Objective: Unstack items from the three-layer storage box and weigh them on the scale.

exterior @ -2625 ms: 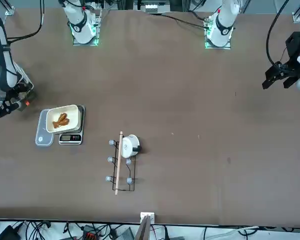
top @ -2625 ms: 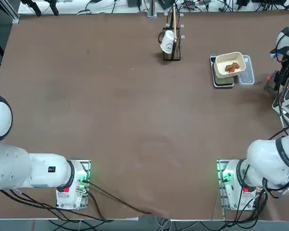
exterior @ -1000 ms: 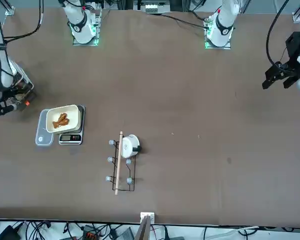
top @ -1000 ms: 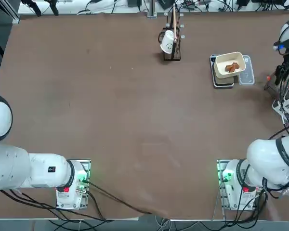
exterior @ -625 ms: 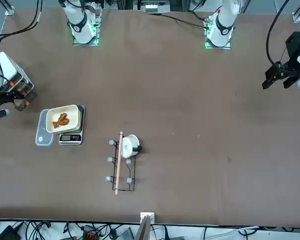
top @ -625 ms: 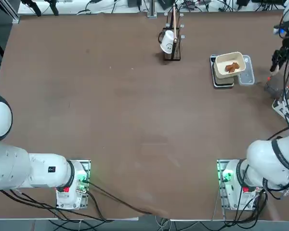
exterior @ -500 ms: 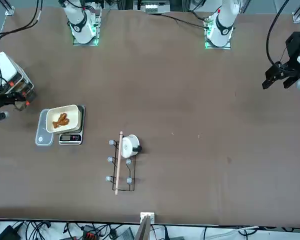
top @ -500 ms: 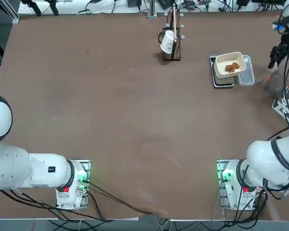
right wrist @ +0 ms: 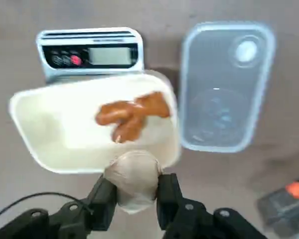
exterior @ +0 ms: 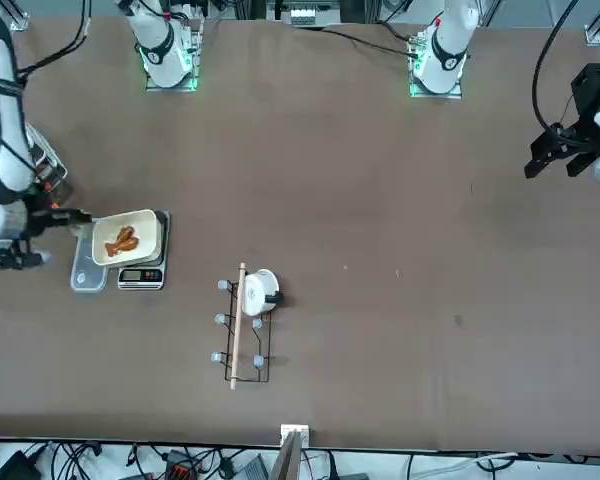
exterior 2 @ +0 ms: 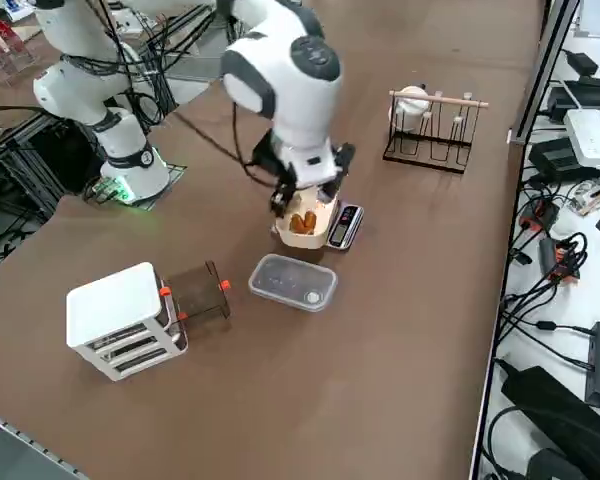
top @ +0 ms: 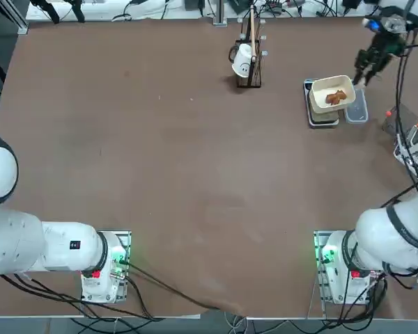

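My fingers (right wrist: pixel 134 191): clamped on a pale round lump (right wrist: pixel 134 180), hovering at the cream tray (right wrist: pixel 55 132) edge.
Scale (right wrist: pixel 89 52): under the tray holding orange-brown pieces (right wrist: pixel 132 115).
Storage box (exterior 2: pixel 120 318): on the tabletop (top: pixel 181 160), beside the tray.

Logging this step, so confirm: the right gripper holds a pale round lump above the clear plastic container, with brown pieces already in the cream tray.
Wrong spot. The wrist view shows the right gripper holding the pale lump at the cream tray's edge; the clear plastic container lies beside it. Brown pieces are in the tray.
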You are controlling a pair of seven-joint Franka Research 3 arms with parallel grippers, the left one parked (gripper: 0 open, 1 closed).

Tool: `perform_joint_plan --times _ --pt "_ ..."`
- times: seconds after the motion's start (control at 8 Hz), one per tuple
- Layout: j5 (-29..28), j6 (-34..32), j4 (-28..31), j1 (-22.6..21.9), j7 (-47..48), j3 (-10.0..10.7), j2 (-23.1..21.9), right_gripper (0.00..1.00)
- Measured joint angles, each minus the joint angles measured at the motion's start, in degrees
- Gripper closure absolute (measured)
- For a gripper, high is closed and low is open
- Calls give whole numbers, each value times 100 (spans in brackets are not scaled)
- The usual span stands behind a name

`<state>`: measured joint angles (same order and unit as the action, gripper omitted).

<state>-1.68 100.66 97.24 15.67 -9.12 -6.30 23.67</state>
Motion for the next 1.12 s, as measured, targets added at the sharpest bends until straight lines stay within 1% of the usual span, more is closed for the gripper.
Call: perform_joint_plan --times 0.12,0.25,0.5,0.62,0.75,0.88,1.0,1.12 --pt "-19 35 0 -102 187 0 53 43" --pt "-21 61 1 -109 239 10 102 34" --pt "-21 62 -2 -75 236 54 117 1" --pt "-10 38 -8 -69 219 73 113 0" --pt "103 -23 -20 -47 96 113 87 3" --pt "441 -178 -33 49 -263 138 42 13" --pt "873 -348 -38 234 -853 155 5 38" --pt "1212 -398 -37 454 -1635 168 -4 60"
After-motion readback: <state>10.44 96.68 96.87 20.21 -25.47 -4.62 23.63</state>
